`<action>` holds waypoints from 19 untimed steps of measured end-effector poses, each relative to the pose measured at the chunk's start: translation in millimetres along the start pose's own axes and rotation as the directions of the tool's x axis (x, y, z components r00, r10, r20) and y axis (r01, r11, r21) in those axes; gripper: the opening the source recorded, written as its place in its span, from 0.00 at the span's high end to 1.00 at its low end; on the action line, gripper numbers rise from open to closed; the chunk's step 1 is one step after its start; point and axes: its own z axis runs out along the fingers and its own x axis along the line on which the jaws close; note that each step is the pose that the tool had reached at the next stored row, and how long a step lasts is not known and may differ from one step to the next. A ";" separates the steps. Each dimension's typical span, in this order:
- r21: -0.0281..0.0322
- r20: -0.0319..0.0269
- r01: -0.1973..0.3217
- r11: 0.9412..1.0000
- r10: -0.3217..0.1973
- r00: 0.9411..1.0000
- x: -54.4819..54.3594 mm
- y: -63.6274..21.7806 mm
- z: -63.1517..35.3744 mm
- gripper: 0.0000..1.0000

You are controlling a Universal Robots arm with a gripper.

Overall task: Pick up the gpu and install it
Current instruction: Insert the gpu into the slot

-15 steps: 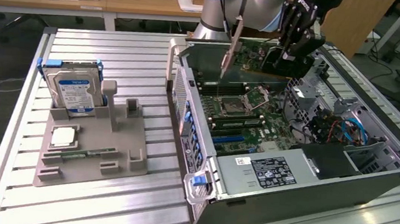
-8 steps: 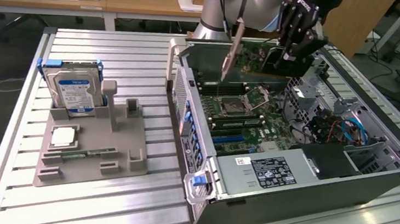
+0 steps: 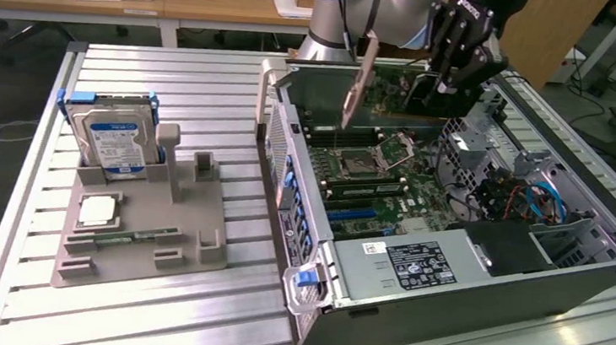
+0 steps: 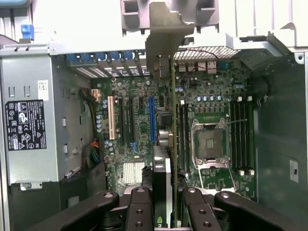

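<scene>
Gripper: black, above the open computer case, pinching the gpu from both sides; in the wrist view, gripper fingers pressed against the card's dark cooler and board

Gpu: held edge-down over the motherboard, silver end bracket toward the case's rear wall; not yet seated, clear air visible beneath it in the exterior view

Expansion slots: white slot, blue slot and black ones between, running parallel to the card's lower edge; exact slot under the card hard to tell

Nearby: CPU socket, memory slots, power supply, loose blue cables

Elsewhere: grey fixture tray on the slatted table, carrying hard drive and memory stick, well apart from the work

Risks, as judgement:
- Card edge slightly off the slot line; pressing down then likely to bend board or chip the connector
- Bracket catching on the rear panel lip instead of sliding behind it, tilting the card
- Card slipping or rotating in the grip under insertion force, since held near one end only
- Contact with the socket or its lever if drifting sideways
</scene>
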 end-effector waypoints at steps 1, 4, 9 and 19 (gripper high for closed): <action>0.000 0.000 0.008 1.000 -0.008 1.000 0.0 0.0 0.1 0.72; 0.000 -0.001 0.029 1.000 -0.029 1.000 0.0 0.0 0.3 0.72; 0.001 -0.003 0.061 0.998 -0.061 0.998 0.0 0.0 0.5 0.72; 0.002 -0.005 0.109 0.994 -0.109 0.994 0.4 0.0 1.0 0.72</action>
